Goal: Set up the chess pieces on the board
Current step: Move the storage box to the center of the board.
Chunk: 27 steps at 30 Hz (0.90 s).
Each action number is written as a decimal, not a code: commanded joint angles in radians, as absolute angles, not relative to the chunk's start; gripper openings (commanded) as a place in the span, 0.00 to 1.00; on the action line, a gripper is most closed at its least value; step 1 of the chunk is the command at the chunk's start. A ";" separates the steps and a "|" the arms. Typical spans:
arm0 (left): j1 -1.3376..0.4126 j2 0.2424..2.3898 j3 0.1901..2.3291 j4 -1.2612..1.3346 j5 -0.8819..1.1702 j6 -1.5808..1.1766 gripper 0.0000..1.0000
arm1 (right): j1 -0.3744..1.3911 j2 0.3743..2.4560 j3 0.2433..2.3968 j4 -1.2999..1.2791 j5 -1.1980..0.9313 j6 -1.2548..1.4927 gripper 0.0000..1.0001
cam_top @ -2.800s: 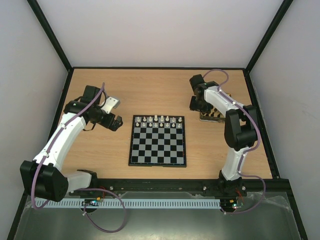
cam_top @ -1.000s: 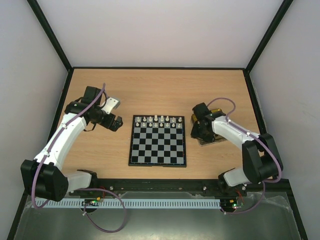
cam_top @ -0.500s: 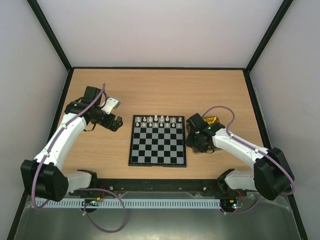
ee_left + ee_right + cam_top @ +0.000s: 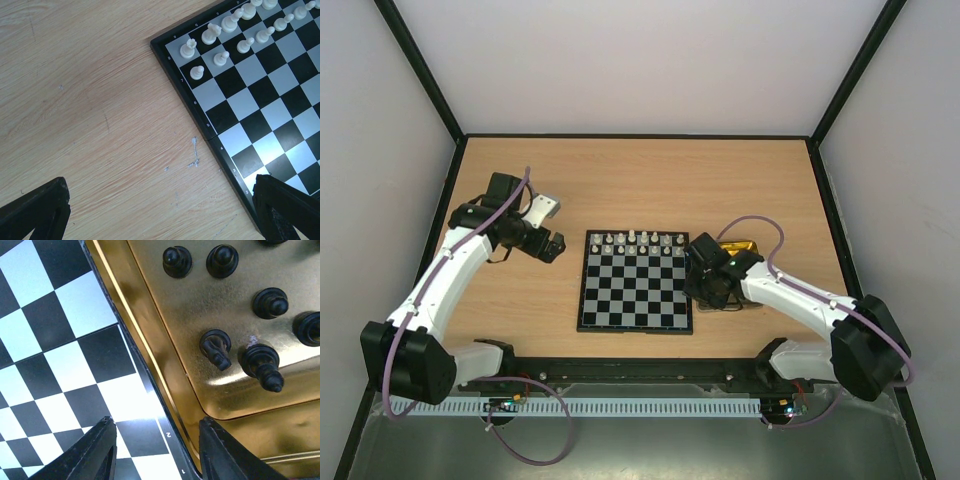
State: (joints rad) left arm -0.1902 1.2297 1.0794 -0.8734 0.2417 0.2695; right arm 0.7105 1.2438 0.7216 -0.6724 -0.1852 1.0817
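Observation:
The board [image 4: 635,290] lies mid-table with white chess pieces [image 4: 640,240] in its two far rows. Black chess pieces [image 4: 216,347] stand and lie in the gold tray [image 4: 150,340] right of the board [image 4: 50,340]. My right gripper [image 4: 700,292] hovers open and empty over the seam between the board's right rim and the tray, one finger [image 4: 85,452] over the checks, the other [image 4: 235,452] over the tray. My left gripper [image 4: 552,246] hangs open and empty over bare wood left of the board [image 4: 260,110]; the white pieces [image 4: 210,34] show at that view's top.
The gold tray [image 4: 742,245] sits tight against the board's right side, partly under my right arm. Black frame rails and white walls bound the wooden table [image 4: 620,180].
My right arm has swung from the far side of the tray toward the near left, ending low at the board's right edge. The left arm has not moved.

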 commanded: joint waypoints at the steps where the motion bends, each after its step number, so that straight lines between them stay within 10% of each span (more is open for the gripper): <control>1: -0.184 1.207 1.087 -0.891 0.236 0.278 0.99 | 0.728 1.265 0.734 -0.649 -0.175 1.108 0.44; 27: -0.184 1.206 1.086 -0.886 0.236 0.269 0.99 | 0.732 1.283 0.962 -0.868 -0.043 0.976 0.44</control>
